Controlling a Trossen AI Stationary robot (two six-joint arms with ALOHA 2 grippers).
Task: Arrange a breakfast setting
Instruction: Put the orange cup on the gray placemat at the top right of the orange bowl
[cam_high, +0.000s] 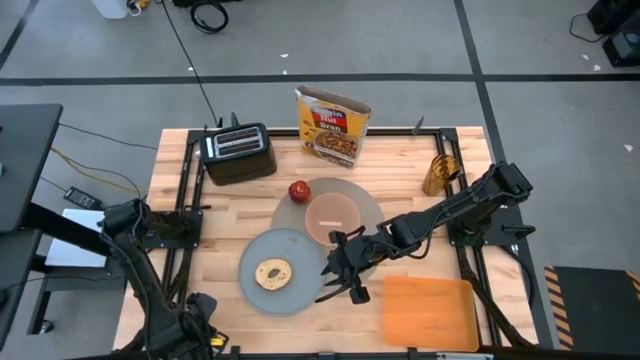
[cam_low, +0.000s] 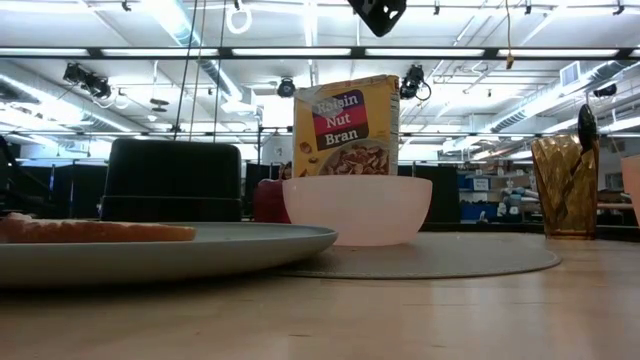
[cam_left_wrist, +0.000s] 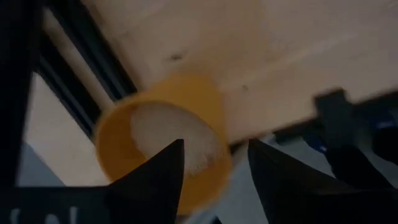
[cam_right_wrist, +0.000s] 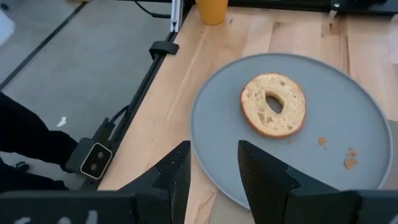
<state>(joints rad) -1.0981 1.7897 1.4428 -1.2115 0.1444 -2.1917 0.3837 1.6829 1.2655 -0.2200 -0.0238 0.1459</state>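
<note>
My left end effector (cam_left_wrist: 214, 165) hangs at the desk's front-left corner — fingers parted just above the small orange cup (cam_left_wrist: 163, 138), not gripping. My right end effector (cam_right_wrist: 211, 165), half-open and empty, hovers over the grey plate's (cam_right_wrist: 348, 106) rim — farther off.

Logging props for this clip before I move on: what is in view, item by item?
table: one, pale wood, under everything
toaster: one, black, back left
cereal box: one, yellow, back centre
mat: one, taupe, centre
bowl: one, pink, on mat
apple: one, red, at the mat's back-left edge
plate: one, grey, front-left of mat
bagel: one, tan, on plate
board: one, orange, front right
glass: one, amber, back right
spoon: one, metal, standing in glass
cup: one, orange, table edge by left gripper
left gripper: open, at cup
right gripper: open, over the plate's rim
</note>
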